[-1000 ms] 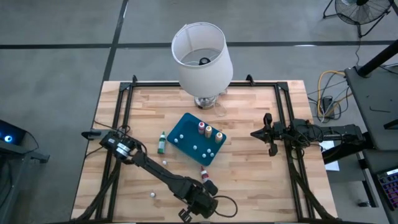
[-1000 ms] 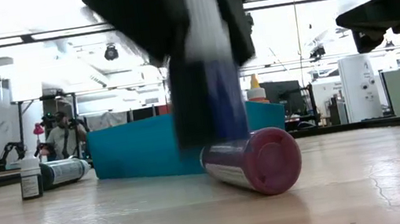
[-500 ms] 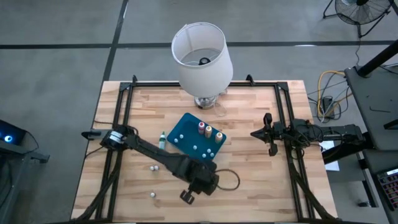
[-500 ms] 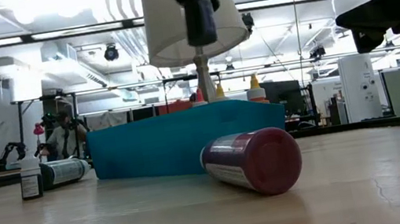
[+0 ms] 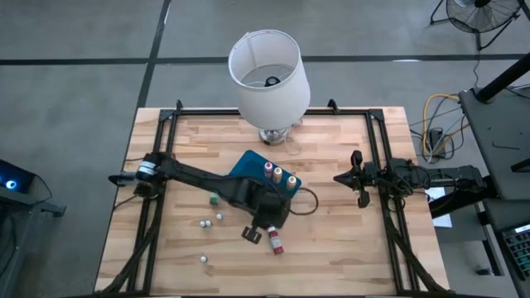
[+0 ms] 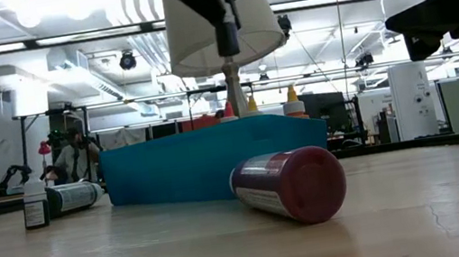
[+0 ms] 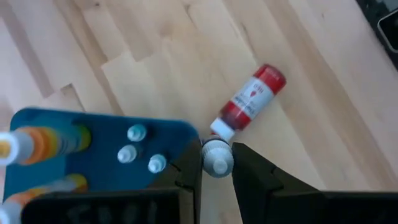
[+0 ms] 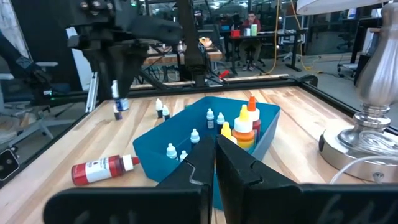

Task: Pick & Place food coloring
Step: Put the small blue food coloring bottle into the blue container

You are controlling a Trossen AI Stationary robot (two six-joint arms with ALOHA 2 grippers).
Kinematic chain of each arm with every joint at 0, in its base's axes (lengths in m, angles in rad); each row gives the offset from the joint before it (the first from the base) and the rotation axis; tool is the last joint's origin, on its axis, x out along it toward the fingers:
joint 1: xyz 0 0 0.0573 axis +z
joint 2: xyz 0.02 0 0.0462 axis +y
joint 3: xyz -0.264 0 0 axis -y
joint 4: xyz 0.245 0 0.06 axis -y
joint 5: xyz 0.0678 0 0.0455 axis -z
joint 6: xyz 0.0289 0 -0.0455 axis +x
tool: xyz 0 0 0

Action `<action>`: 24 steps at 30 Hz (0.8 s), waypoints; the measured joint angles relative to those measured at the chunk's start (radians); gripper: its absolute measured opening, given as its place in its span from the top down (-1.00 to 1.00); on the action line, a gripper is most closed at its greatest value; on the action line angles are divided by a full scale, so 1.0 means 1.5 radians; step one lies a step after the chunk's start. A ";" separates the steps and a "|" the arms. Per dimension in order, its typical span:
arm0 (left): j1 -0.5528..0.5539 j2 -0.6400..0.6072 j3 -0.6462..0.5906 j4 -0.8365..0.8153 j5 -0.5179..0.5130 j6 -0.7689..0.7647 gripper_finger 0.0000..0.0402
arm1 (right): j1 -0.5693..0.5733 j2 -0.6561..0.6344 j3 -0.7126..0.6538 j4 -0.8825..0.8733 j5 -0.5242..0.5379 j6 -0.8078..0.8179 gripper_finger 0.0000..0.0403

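We see the left gripper [image 7: 217, 163] raised above the table near the front corner of the blue tray [image 5: 245, 170], its two fingers clamped on a small bottle [image 7: 217, 158] with a pale cap, held upright between them. In the right wrist view that bottle [image 8: 117, 98] looks dark blue. Just beyond the gripper's fingertips and below it, a red bottle [image 7: 249, 99] lies on its side on the wooden table [image 5: 331, 240], its pale tip pointing toward the gripper. To the gripper's side, the tray holds orange and yellow bottles [image 5: 278, 175] standing upright, along with several small pale-capped bottles [image 7: 137, 149]. Behind the tray stands a lamp [image 5: 268, 76] with a white shade. The right gripper [image 5: 355, 179] waits well apart from the tray, at the table's right side, with its fingers pressed together and empty.
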 joint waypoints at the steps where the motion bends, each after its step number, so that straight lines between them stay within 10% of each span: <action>1: 0.004 -0.010 -0.013 0.004 0.000 0.000 0.78 | 0.000 0.000 0.000 0.000 0.000 0.000 0.96; 24: 0.117 -0.247 -0.420 0.212 -0.010 -0.015 0.78 | 0.000 0.000 0.000 0.000 0.001 0.000 0.96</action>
